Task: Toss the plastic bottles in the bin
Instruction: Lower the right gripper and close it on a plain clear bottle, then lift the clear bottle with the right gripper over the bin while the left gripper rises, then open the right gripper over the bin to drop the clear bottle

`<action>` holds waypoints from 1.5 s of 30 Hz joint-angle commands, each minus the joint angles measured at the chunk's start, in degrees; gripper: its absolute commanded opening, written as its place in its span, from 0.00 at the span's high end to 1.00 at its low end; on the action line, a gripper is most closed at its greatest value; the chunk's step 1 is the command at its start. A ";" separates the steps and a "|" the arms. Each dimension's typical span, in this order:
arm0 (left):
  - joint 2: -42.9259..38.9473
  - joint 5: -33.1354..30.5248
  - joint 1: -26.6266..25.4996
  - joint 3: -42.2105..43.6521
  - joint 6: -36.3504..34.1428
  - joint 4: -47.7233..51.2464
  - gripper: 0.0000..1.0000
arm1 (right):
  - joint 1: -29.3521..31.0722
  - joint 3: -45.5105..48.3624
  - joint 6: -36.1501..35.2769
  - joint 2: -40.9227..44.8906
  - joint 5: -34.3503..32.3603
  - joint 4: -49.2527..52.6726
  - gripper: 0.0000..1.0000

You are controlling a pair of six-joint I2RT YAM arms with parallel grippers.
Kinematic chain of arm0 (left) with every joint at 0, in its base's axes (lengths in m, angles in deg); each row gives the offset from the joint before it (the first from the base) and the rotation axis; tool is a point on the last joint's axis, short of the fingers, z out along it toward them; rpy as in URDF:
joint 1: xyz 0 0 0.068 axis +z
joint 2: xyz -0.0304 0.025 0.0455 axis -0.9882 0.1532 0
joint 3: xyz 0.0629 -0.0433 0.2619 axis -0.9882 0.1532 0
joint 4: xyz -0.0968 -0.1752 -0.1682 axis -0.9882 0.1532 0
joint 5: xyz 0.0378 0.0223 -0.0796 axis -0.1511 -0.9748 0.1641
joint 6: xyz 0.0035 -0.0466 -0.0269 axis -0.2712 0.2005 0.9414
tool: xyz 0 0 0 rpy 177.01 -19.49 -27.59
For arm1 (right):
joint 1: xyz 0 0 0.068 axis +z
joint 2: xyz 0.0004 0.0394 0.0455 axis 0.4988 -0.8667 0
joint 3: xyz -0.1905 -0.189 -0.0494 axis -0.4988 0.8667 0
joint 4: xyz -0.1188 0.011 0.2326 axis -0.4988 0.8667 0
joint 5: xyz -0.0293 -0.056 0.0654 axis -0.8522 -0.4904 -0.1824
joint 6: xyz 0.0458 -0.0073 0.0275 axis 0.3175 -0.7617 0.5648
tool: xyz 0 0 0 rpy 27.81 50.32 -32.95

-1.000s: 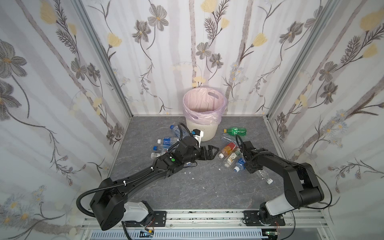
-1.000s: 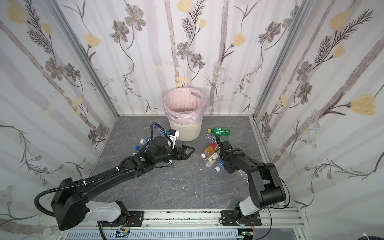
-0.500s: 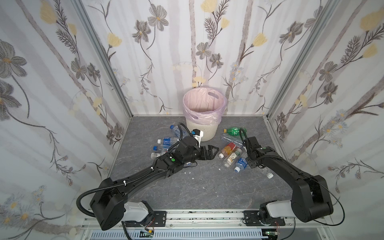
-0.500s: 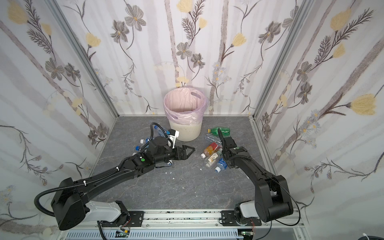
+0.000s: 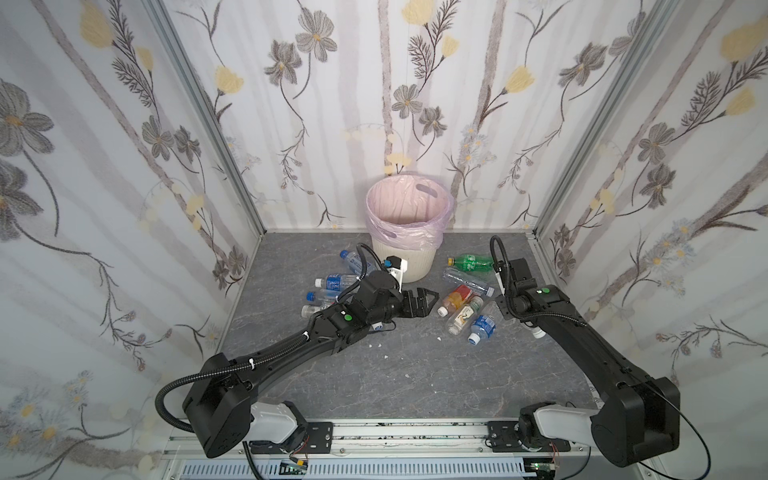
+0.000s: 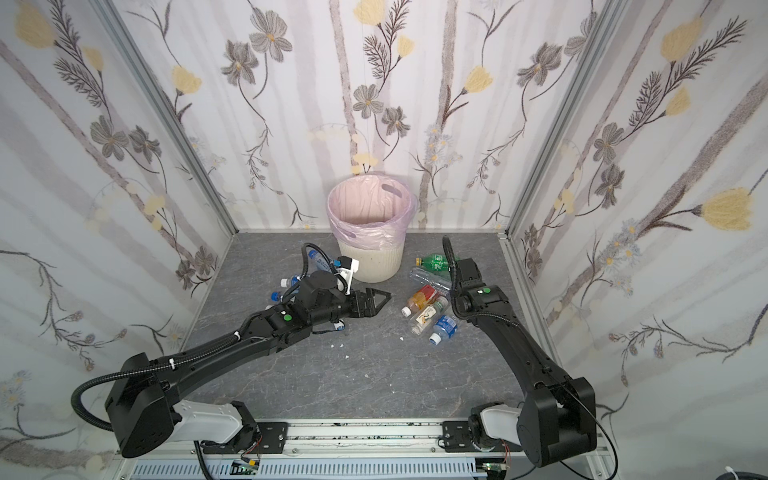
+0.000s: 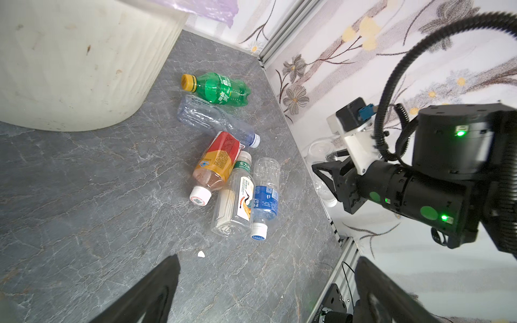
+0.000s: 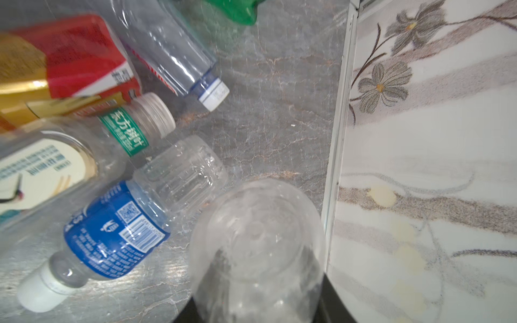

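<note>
The bin [image 5: 409, 257] [image 6: 376, 264] [image 7: 70, 70] stands at the back wall, lined with a pink bag. On the floor to its right lie a green bottle [image 5: 471, 264] [image 7: 221, 89], a clear one [image 5: 467, 283], an orange red-labelled one [image 5: 455, 300] [image 7: 216, 162], a white-labelled one [image 5: 463, 318] and a blue-labelled one [image 5: 482, 328] [image 8: 117, 229]. My right gripper [image 5: 501, 306] [image 7: 326, 174] [image 8: 257, 304] is shut on a clear bottle [image 8: 257, 246] [image 7: 319, 156] close to the right wall. My left gripper [image 5: 424, 303] [image 6: 374, 301] [image 7: 265, 279] hangs open and empty, left of the pile.
More blue-labelled bottles [image 5: 336, 282] lie left of the bin, partly behind my left arm. The right wall's metal rail [image 8: 335, 167] runs right beside the held bottle. Small white crumbs [image 5: 376, 345] dot the grey floor.
My right arm has swung towards the right wall and its jaws have closed on the clear bottle there. The left arm has stayed still.
</note>
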 commanded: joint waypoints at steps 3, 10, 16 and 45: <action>1.34 -1.20 0.04 -3.32 -3.43 0.37 0.00 | 0.10 -6.48 2.20 -0.04 6.38 -2.20 0.63; 3.01 -4.53 0.00 -7.81 -8.88 3.34 0.00 | 0.69 -13.47 3.98 -2.41 13.73 -5.78 0.64; 3.90 -11.42 0.08 -12.35 -15.99 6.84 0.00 | 1.70 -17.47 6.17 -2.73 20.58 -12.77 0.64; 0.38 -26.10 6.69 -30.02 -35.31 12.43 0.00 | 8.29 -48.28 22.29 -13.96 36.05 -50.40 0.49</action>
